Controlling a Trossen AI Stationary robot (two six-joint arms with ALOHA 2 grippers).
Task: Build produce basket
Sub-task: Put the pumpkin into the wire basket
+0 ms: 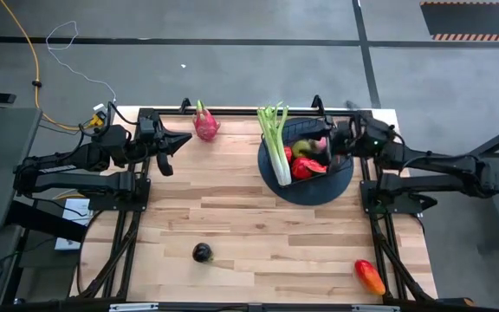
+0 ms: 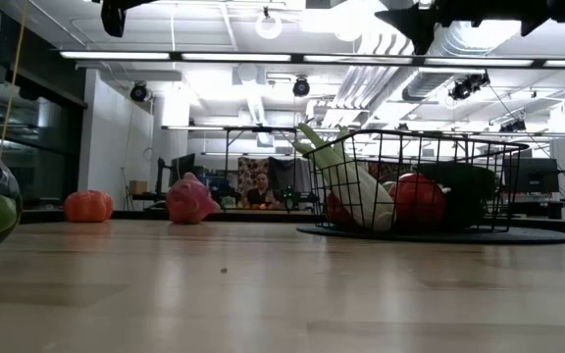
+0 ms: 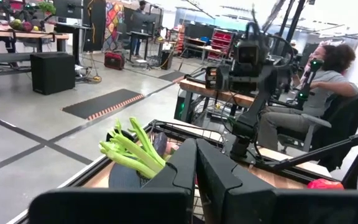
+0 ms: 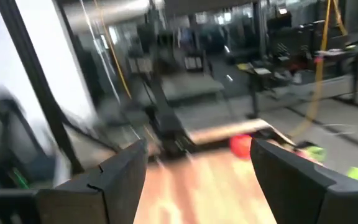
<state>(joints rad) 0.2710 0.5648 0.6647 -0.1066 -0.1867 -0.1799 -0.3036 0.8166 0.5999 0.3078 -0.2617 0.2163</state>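
The black wire basket [image 1: 312, 130] stands on a dark round mat [image 1: 319, 189] at the table's far right. In it lie a green celery stalk [image 1: 275, 143], its leafy end over the rim, and red round fruits [image 1: 306, 166]. A pink dragon fruit [image 1: 205, 124] lies at the far edge, a dark round fruit [image 1: 201, 252] near the front, and a red-orange mango [image 1: 369, 276] at the near right. My right gripper [image 1: 326, 143] hovers open above the basket, nothing between its fingers [image 4: 197, 168]. My left gripper [image 1: 178, 140] waits shut at the far left, in the air.
In the low view the basket's wire wall [image 2: 479, 196] rises above the mat, with the dragon fruit [image 2: 191, 199] to its left. Bare wood lies in the table's middle. A seated person [image 3: 328, 93] shows beyond the table's right side.
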